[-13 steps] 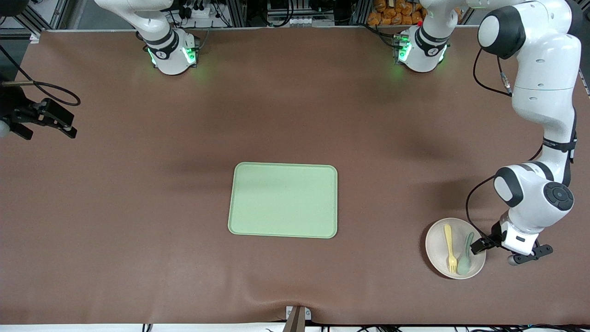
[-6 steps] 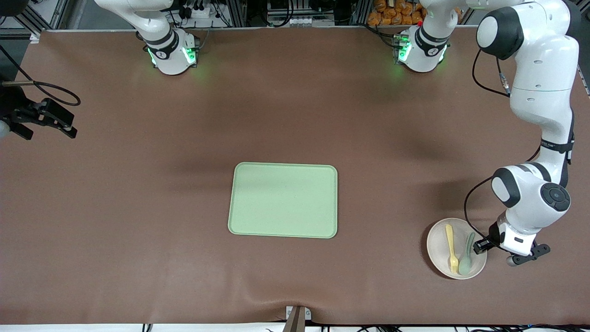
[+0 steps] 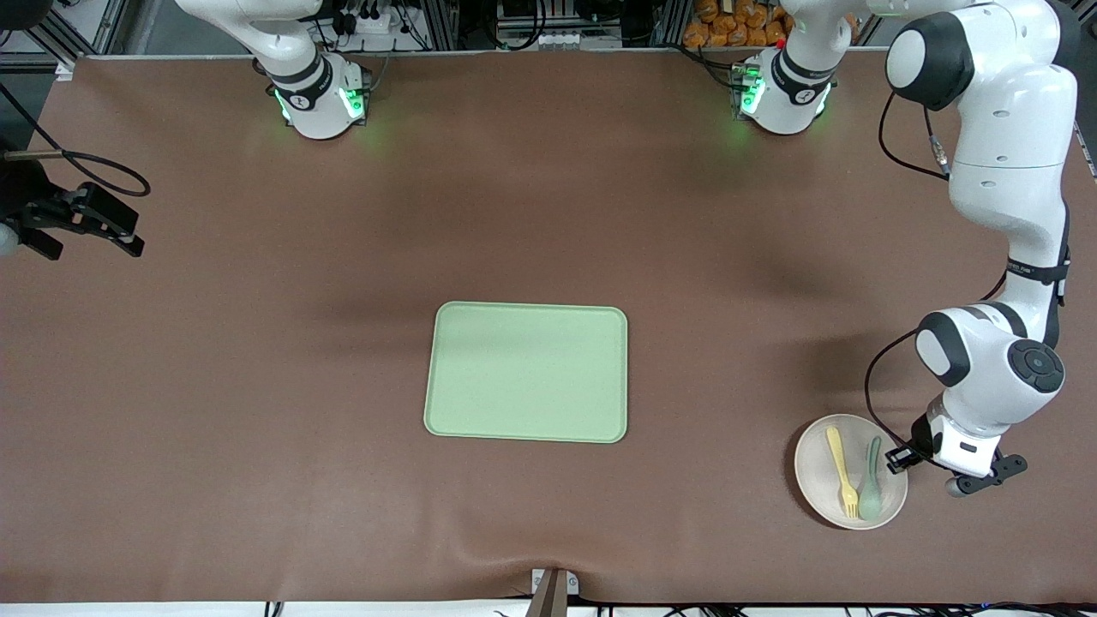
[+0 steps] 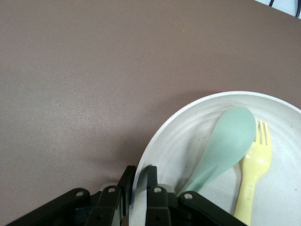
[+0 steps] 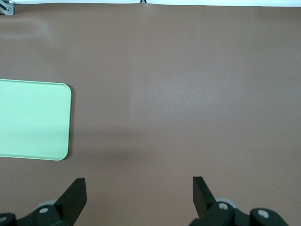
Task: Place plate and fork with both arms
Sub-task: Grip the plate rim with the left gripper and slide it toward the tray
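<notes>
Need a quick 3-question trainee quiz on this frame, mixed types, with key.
1. True or false: the left claw is shut on the plate rim.
2. Which lies on the plate beside the fork? A) knife B) spoon C) cup
3. Fill in: the green tray holds ____.

Key: 1 true; 2 B; 3 nothing. The right claw waits open over bare table at its arm's end.
</notes>
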Controlling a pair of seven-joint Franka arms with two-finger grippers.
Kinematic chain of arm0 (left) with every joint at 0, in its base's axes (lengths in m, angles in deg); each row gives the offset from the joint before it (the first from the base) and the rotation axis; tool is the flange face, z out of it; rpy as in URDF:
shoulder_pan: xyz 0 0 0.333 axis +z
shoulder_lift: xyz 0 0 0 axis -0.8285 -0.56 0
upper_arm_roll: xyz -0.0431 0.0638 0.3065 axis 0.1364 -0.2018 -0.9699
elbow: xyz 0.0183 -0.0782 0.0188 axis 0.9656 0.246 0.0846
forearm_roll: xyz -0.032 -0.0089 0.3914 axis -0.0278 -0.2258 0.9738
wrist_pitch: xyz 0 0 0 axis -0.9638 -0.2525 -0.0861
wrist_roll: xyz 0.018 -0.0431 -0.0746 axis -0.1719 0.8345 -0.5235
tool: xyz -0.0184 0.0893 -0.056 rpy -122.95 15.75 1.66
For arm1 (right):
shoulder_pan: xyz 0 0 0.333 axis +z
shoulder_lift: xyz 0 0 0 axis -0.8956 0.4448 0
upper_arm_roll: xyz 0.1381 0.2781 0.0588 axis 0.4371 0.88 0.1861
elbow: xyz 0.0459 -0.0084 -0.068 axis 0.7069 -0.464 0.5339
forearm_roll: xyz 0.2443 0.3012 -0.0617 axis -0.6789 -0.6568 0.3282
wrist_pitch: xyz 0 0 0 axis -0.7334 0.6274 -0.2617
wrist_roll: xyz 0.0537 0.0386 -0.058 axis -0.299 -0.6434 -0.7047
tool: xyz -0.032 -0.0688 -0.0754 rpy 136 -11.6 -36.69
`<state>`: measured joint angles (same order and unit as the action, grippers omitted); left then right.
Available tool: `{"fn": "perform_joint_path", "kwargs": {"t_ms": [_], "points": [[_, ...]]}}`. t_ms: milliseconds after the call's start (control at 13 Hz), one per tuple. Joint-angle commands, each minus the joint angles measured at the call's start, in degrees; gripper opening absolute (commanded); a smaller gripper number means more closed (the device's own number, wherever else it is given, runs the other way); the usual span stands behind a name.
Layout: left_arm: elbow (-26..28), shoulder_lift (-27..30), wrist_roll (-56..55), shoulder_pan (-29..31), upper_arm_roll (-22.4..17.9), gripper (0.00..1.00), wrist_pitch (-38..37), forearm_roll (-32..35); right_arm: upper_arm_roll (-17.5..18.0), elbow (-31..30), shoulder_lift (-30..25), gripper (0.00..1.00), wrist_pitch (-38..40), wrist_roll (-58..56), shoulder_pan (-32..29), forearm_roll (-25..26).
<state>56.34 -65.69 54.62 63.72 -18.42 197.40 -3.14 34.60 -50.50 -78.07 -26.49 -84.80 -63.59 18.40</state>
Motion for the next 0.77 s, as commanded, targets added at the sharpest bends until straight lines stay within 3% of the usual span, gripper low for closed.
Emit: {"fn": "perform_joint_path", "kwargs": {"t_ms": [0, 385, 692], "points": [[-0.7, -0.27, 0.8, -0.48, -0.58, 0.0, 0.48, -0.24, 0.25, 1.23, 0.46, 1.0, 0.63, -0.55, -0.7, -0.95], [1.22, 1.75, 9.5, 0.83, 3.1, 0.0, 0.4, -0.42, 0.25, 1.15, 0.46, 1.0, 0.8, -0.55, -0.7, -0.95], [3.16, 4.82, 9.95, 1.28, 6.35, 0.0, 0.31, -0.33, 0.25, 1.15, 0.46, 1.0, 0.72, -0.55, -0.7, -0.95]]}}
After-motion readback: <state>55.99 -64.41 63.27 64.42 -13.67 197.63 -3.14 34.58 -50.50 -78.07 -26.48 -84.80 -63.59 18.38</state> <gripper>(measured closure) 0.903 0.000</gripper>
